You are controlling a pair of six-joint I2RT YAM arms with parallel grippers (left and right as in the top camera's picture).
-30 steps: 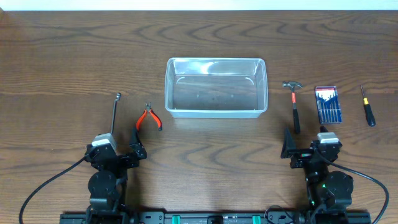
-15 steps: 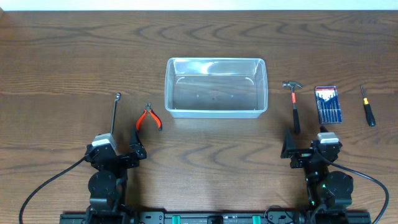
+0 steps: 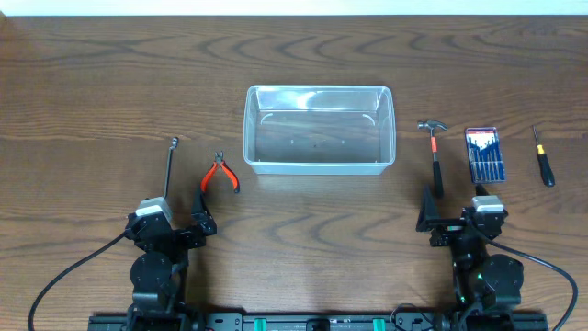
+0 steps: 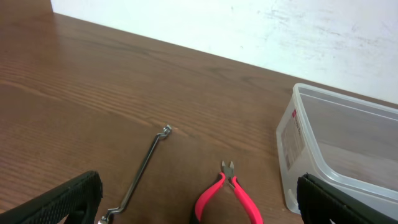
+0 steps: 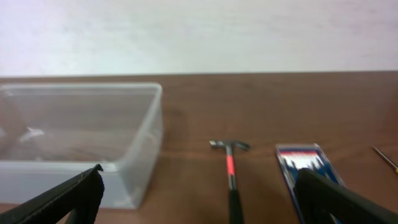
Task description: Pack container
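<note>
The clear plastic container [image 3: 319, 166] stands empty at the table's middle, also showing in the left wrist view [image 4: 348, 99] and the right wrist view [image 5: 81, 88]. Left of it lie red-handled pliers [image 3: 220, 175] [image 4: 227, 193] and a thin metal wrench [image 3: 170, 164] [image 4: 144, 168]. To its right lie a small hammer [image 3: 435, 156] [image 5: 230, 168], a blue screwdriver set [image 3: 483, 154] [image 5: 301, 158] and a single screwdriver [image 3: 544, 158] [image 5: 385, 157]. My left gripper [image 3: 176, 216] [image 4: 199, 208] is open near the pliers' handles, holding nothing. My right gripper [image 3: 457, 213] [image 5: 199, 199] is open just short of the hammer's handle.
The wooden table [image 3: 92, 83] runs to a white wall at the back. Both arm bases and their cables sit at the front edge.
</note>
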